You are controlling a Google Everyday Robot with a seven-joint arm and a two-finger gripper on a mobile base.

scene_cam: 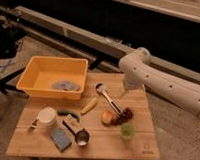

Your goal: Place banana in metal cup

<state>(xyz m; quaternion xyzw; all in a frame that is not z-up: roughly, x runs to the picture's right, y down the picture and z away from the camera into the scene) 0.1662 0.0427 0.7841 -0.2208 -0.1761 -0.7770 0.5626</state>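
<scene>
The small yellow banana (89,105) lies on the wooden table (140,146), just in front of the yellow bin. The shiny metal cup (82,138), with its dark handle pointing up-left, stands near the table's front edge, below and slightly left of the banana. My white arm comes in from the right and bends down over the table's far right side. The gripper (123,91) hangs above the table to the right of the scoop and the banana, well away from the cup. It holds nothing that I can see.
A yellow bin (33,74) with a grey cloth sits at the back left. A long-handled silver scoop (106,97), an orange fruit (107,118), a dark cluster (125,115), a translucent green cup (127,130), a dark green vegetable (68,113), a white cup (47,115) and a blue sponge (61,139) crowd the table.
</scene>
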